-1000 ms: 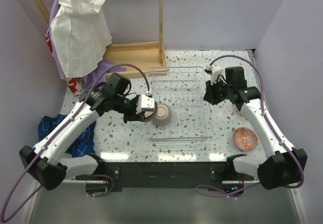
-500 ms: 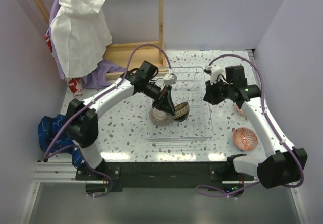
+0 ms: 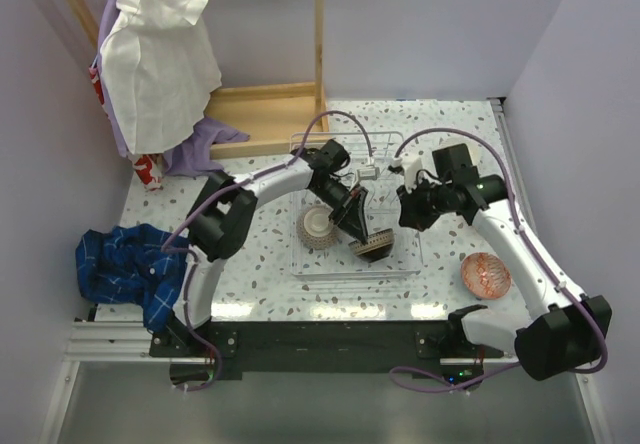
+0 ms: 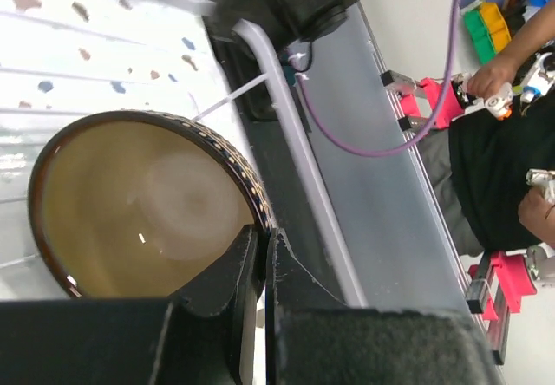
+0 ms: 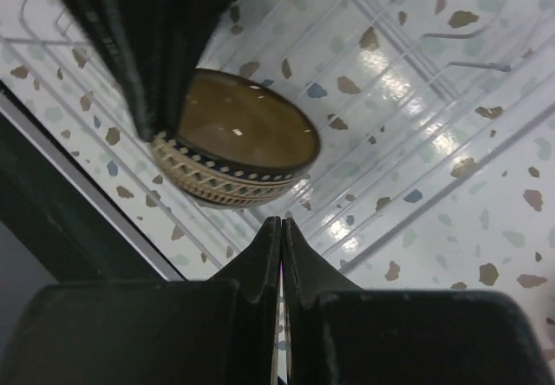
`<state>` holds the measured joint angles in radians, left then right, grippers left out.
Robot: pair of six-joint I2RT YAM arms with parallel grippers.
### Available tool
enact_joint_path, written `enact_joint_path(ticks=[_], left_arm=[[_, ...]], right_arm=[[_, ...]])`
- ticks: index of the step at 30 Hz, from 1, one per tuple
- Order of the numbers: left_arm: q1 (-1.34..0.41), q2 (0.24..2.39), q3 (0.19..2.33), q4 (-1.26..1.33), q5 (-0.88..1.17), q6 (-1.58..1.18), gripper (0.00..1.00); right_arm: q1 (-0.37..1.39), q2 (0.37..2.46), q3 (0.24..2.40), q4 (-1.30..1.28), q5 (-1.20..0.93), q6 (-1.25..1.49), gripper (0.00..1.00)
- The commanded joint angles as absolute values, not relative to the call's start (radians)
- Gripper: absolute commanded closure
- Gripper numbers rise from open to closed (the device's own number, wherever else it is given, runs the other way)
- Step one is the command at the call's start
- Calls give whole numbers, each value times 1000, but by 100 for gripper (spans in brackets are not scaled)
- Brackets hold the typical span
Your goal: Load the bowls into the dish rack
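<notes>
A robotics lab: a plain-walled test booth (image 3: pixel 420 24) around the speckled table (image 3: pixel 250 254).

Speckled table (image 3: pixel 250 264); dish rack (image 3: pixel 405 264); red bowl (image 3: pixel 486 275).

Left arm swung further toward the counter's right edge, over the dish rack (image 3: pixel 385 264); left gripper (image 3: pixel 362 232) with the brown patterned bowl (image 3: pixel 373 246) moved from rack middle to its near right part. Right gripper (image 3: pixel 408 214) dropped slightly nearer the counter's near edge, toward that bowl. Blue checked cloth (image 3: pixel 118 269) more uncovered at left edge.
</notes>
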<state>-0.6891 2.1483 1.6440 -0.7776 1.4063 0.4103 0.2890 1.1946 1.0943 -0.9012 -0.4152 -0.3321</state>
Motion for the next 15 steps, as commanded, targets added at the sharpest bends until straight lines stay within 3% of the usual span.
enact_joint_path(ticks=[1, 15], left_arm=[[-695, 2200, 1705, -956, 1701, 554, 100], [-669, 2260, 1698, -1015, 1700, 569, 100]], right_arm=[[365, 1144, 1052, -934, -453, -397, 100], [403, 1216, 1028, -835, -474, -371, 100]])
